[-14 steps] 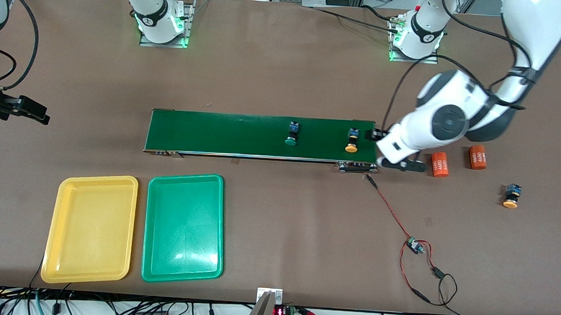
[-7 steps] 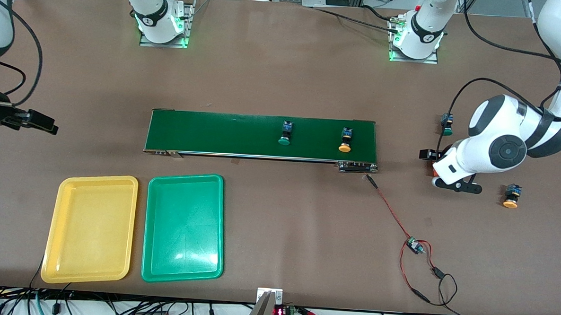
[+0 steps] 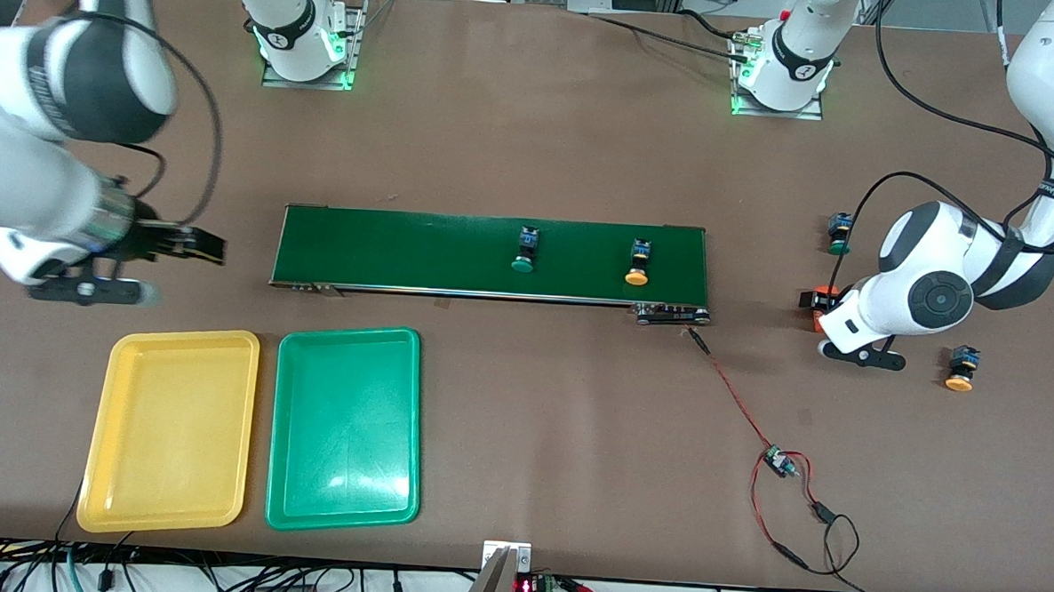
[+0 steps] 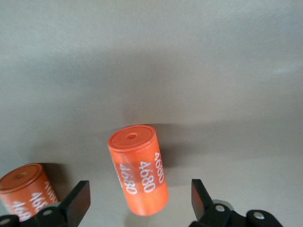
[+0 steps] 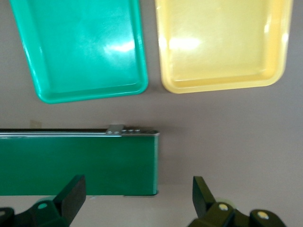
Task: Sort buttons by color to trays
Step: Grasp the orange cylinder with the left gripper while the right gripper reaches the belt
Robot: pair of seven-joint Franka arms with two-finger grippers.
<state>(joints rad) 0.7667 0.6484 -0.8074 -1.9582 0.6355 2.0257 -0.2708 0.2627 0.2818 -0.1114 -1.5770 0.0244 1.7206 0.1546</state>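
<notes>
- Both belt buttons, green (image 3: pixel 524 248) and yellow (image 3: pixel 639 262), have slid toward the trays (image 3: pixel 174 432).
- Left gripper (image 4: pixel 137 205) straddles an orange cylinder (image 4: pixel 138 169), fingers apart.
- Right gripper (image 5: pixel 137 196), fingers spread, has swung in above bare table off the belt (image 3: pixel 404 251) end.

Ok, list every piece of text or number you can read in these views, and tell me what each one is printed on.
"4680" in white, printed three times along the side of the orange cylinder lying between the open left claw's fingers.
"46..." in white on a second orange cylinder beside it; the rest is cut off.
Red digits on the small display at the table edge nearest the front camera: too small to read.
</notes>
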